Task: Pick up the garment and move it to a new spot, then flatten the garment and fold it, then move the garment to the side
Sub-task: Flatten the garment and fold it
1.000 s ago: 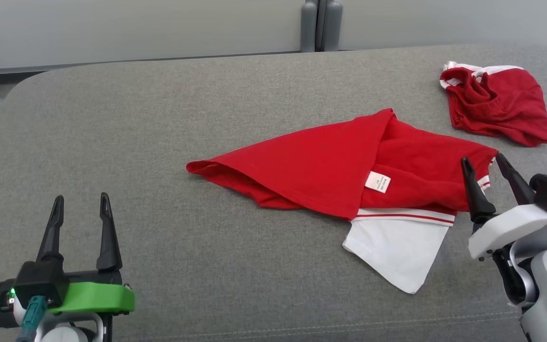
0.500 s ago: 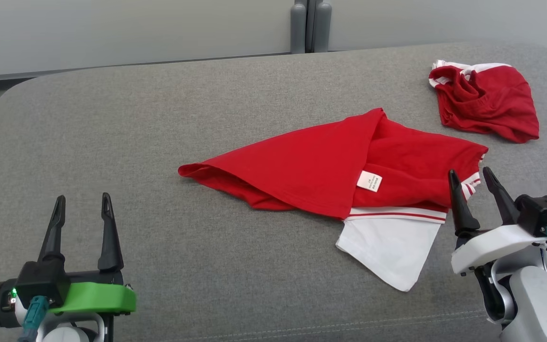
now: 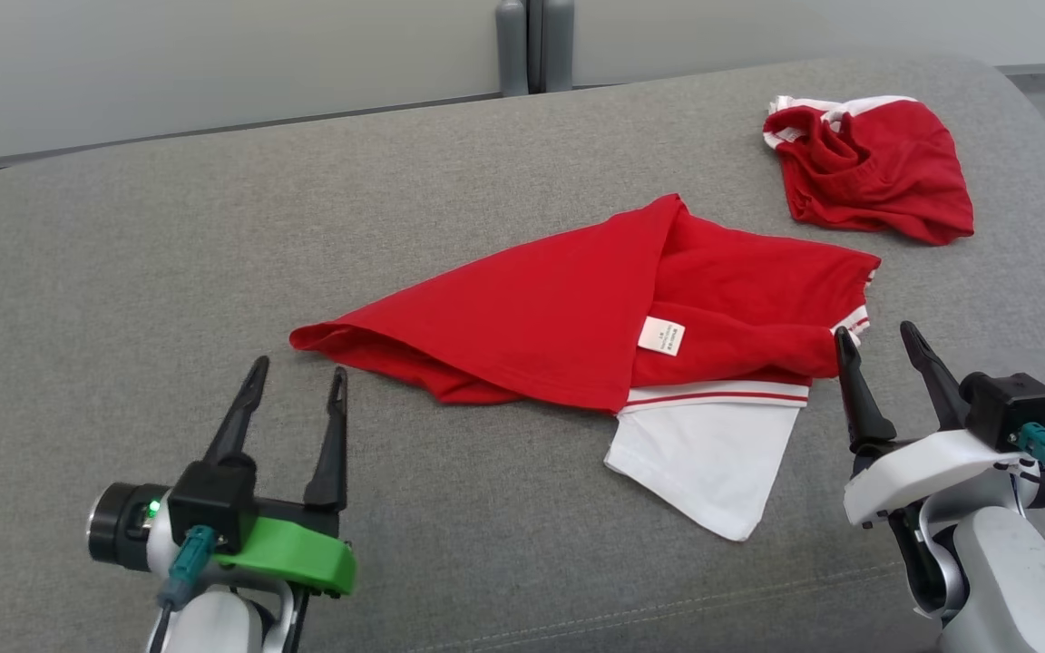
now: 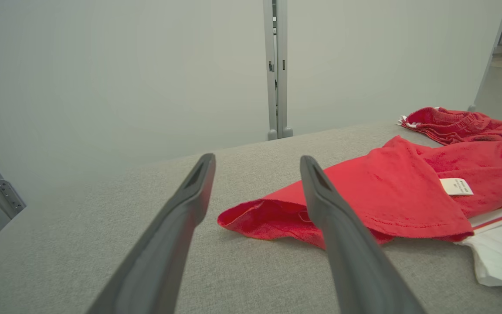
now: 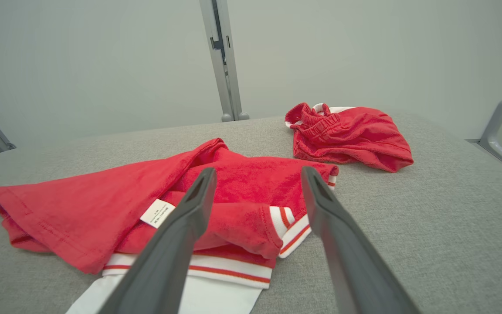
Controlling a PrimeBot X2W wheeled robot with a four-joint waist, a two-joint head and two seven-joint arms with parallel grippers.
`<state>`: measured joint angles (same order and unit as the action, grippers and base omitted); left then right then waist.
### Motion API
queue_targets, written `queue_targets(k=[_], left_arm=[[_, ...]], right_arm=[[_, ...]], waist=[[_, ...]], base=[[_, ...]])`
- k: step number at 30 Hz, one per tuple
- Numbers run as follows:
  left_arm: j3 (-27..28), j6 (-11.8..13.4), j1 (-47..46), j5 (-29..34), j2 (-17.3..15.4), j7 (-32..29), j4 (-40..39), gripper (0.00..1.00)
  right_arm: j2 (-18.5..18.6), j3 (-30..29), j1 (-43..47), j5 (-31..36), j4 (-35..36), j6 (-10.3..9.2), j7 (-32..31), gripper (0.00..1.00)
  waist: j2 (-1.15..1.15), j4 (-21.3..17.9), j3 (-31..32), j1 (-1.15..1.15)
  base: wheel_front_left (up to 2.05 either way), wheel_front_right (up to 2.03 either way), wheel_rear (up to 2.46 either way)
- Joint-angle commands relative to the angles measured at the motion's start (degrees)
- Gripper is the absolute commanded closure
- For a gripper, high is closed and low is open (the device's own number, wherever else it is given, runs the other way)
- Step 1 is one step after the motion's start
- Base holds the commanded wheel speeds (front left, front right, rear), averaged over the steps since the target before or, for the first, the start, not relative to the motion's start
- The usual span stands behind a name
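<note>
The red-and-white garment [image 3: 577,317] is lying crumpled at the middle of the grey desk [image 3: 123,272]. The left jaws are hovering released at 7 o'clock, near its red corner. The right jaws are gaping empty at 4 o'clock, just beside its striped cuff [image 5: 293,229]. Another red garment [image 3: 867,168] is sitting at 1 o'clock.

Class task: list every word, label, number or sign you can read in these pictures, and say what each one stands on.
The white sewn-in label on the red garment: a few printed lines, too small and blurred to read.
Nothing else here carries readable text.
</note>
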<state>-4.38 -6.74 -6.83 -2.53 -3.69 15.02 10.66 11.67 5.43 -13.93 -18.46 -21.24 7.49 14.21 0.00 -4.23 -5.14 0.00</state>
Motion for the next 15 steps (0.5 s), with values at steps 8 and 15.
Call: queue_targets(k=[8, 15], left_arm=[[-8.8, -0.6, -5.0, -0.1, 0.1, 0.1, 6.0, 0.00], [-17.5, -0.7, -11.6, -1.0, -1.6, 0.1, 14.7, 0.00]], right_arm=[[-0.3, 0.0, -1.3, -0.2, -0.3, 0.00, 0.6, 0.00], [-0.8, 0.3, -2.5, -0.5, -1.0, 0.00, 0.7, 0.00]], waist=[[0.00, -3.5, -2.2, 0.00], [0.00, -5.5, -3.9, 0.00]], base=[[0.00, 0.00, 0.00], [0.00, 0.00, 0.00]])
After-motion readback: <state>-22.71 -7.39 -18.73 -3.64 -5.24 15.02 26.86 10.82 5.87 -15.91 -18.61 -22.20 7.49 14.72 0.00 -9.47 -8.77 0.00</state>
